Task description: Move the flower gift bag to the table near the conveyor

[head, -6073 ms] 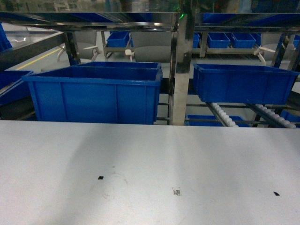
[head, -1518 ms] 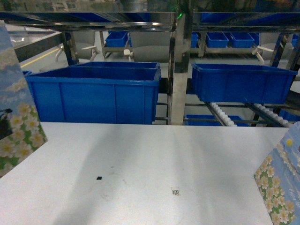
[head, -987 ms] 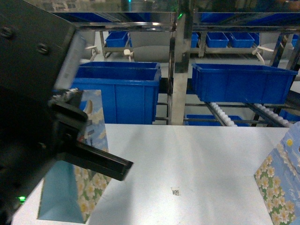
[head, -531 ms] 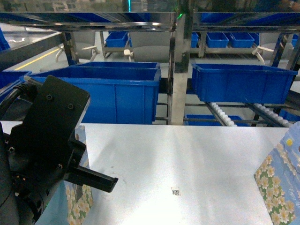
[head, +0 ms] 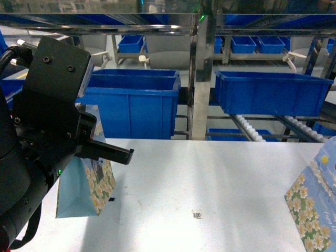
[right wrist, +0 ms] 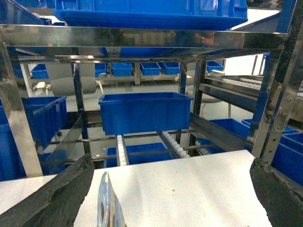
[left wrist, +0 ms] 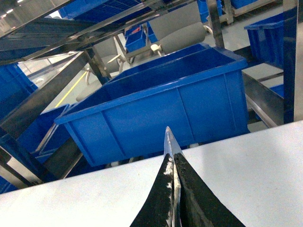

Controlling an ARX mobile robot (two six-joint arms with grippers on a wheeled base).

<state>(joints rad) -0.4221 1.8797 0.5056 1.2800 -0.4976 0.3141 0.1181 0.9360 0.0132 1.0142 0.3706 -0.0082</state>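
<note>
Left fingers (left wrist: 173, 189) pinched a bag (head: 86, 181) at 9 o'clock; right fingers (right wrist: 170, 198) spread wide; sticker (head: 197, 214) on surface (head: 220, 178) unreadable.

The left arm fills the near-left of the head view, its black boxy wrist raised and its left hand (left wrist: 173, 189) pointing forward. In the left wrist view its two black fingers (left wrist: 158, 198) are pressed together on a thin upright edge. The right hand (right wrist: 170, 198) shows two dark fingers (right wrist: 57, 198) spread wide apart.
</note>
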